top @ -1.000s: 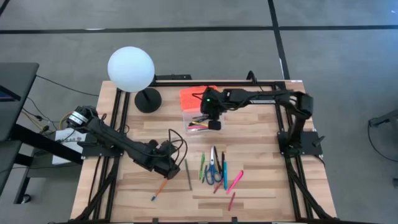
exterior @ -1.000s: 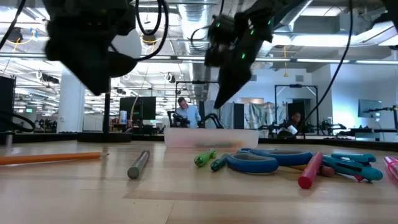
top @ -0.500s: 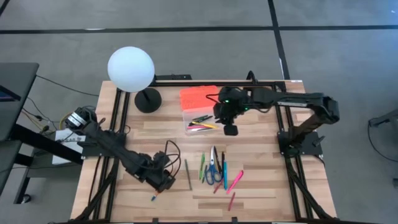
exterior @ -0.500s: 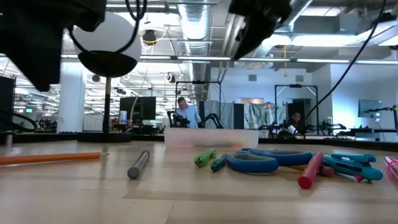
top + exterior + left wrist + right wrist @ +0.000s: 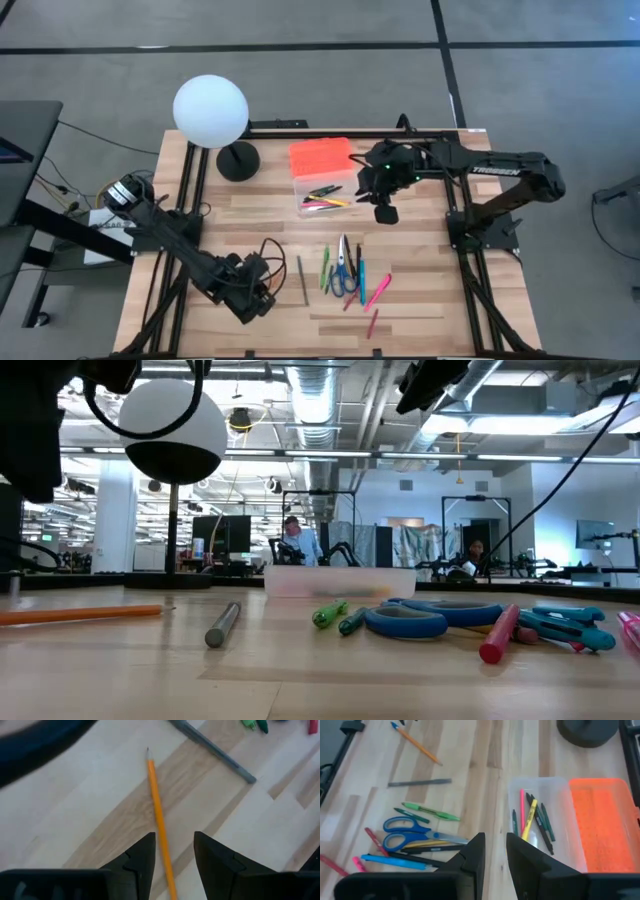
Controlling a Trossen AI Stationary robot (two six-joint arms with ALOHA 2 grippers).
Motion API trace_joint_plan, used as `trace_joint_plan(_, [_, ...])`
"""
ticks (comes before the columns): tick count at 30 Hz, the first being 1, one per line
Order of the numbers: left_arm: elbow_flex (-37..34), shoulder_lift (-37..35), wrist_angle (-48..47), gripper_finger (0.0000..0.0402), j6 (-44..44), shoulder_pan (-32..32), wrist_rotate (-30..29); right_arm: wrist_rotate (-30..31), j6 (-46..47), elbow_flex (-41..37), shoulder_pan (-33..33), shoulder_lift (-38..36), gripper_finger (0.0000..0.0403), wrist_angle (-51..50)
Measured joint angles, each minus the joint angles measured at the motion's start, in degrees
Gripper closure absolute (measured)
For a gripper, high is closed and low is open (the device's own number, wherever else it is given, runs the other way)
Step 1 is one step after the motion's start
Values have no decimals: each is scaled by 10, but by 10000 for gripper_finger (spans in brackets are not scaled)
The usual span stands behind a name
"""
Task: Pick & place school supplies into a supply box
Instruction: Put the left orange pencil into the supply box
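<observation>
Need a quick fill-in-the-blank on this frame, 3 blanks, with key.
1. The left gripper hangs open over the ____ pencil.
2. The box sits with its orange lid ____.
3. The scissors have ____ handles.

Missing words: orange; open; blue

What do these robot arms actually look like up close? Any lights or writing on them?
Both are slim, dark, jointed arms. The right arm carries white lettering along its forearm and a small green light near its wrist. The left arm has a silvery round joint at its base and loose black cables looping near its wrist. Each end effector has two dark, blocky, tapered fingers.
</observation>
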Motion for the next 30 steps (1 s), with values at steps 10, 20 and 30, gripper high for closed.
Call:
trace_joint_plan(10, [-101,1,149,274,-26,0,30,33,25,-1,48,-3,331,-35])
trace_joint_plan(20, [-117,1,157,274,50,8,24,34,48,-1,66,-3,331,-40])
trace_joint_plan(30, [-117,1,160,256,130,20,-1,34,57,-1,65,-3,331,-40])
